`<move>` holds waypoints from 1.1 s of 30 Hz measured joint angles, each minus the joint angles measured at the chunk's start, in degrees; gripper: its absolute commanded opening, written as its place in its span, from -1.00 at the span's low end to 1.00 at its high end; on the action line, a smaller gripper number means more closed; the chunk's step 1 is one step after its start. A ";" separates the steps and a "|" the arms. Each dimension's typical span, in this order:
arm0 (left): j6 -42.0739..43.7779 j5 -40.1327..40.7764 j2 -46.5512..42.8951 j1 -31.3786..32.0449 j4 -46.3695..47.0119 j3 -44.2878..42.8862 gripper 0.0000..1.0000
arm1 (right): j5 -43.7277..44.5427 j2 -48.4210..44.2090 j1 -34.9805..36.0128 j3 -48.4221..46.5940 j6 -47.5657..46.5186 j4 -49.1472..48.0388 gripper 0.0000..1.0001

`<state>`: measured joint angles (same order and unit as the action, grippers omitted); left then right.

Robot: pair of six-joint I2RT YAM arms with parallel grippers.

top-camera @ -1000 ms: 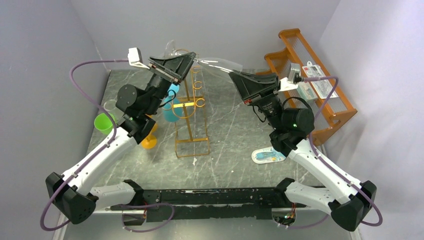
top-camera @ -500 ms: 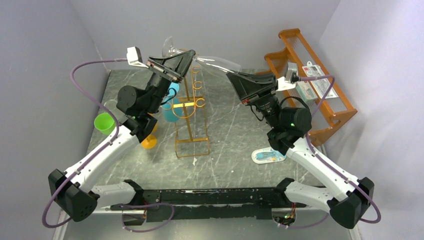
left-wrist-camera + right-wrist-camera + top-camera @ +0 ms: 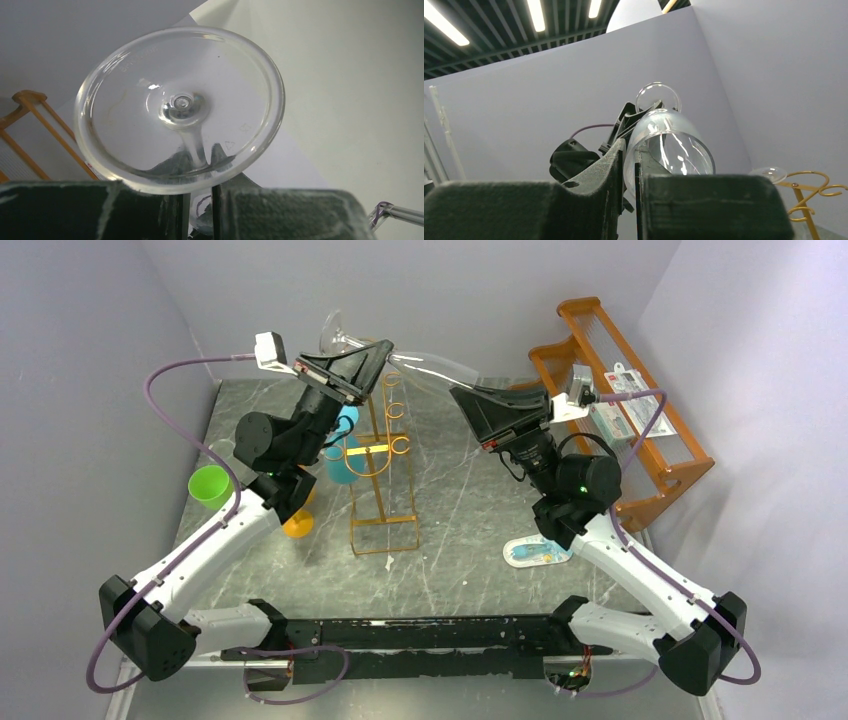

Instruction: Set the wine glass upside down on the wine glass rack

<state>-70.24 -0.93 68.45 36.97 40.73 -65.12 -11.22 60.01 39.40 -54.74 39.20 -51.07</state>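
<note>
The clear wine glass point(image 3: 425, 364) lies roughly level in the air above the table's back, held between both grippers. My left gripper point(image 3: 381, 348) is shut on its stem point(image 3: 196, 148) at the bowl end, away from the round foot point(image 3: 125, 95). My right gripper point(image 3: 461, 393) is shut on the wall of the bowl point(image 3: 672, 145), one finger inside the rim and one outside. The wine glass rack point(image 3: 381, 468), a thin golden wire stand, stands on the table below and between the grippers. Its curled top hook shows in the right wrist view point(image 3: 808, 183).
The orange stepped shelf point(image 3: 622, 390) stands at the back right with packets on it. A green cup point(image 3: 210, 486), a teal cup point(image 3: 343, 466) and an orange object point(image 3: 298, 524) sit left of the rack. A flat packet point(image 3: 535, 552) lies by the right arm.
Both grippers have barely moved, with the glass held between them. The glass foot now sits a little further left and higher.
</note>
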 measured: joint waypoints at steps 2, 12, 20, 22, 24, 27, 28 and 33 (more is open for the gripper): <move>0.44 -0.17 0.02 0.00 0.22 -0.02 -0.90 | 0.02 0.00 0.04 0.00 0.00 -0.07 -0.68; -1.60 -11.02 4.57 -9.70 1.57 -6.95 -0.90 | 2.36 -1.81 0.20 0.31 -0.61 0.70 0.27; -4.09 -19.69 9.16 -19.78 1.79 -9.01 -0.90 | 5.51 -3.04 0.22 0.35 -1.16 3.45 0.36; -3.56 -21.68 9.07 -23.19 0.55 -9.97 -0.90 | 6.32 -3.21 0.22 0.46 -1.57 4.59 0.36; -3.21 -23.26 8.83 -26.51 -0.39 -11.10 -0.90 | 6.95 -3.50 0.22 0.52 -1.97 5.60 0.36; -2.56 -27.54 8.70 -33.03 -2.01 -14.05 -0.90 | 7.85 -4.09 0.22 0.61 -2.38 6.71 0.36; -2.38 -29.11 8.70 -35.30 -2.58 -15.08 -0.90 | 8.11 -4.37 0.22 0.68 -2.45 6.95 0.36; -2.78 -37.77 8.15 -46.12 -2.91 -16.59 -0.90 | 9.18 -5.57 0.22 1.01 -3.13 8.70 0.36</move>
<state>-73.01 -38.70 76.60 -9.15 37.82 -81.71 -2.04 54.43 39.62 -53.74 36.07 -42.37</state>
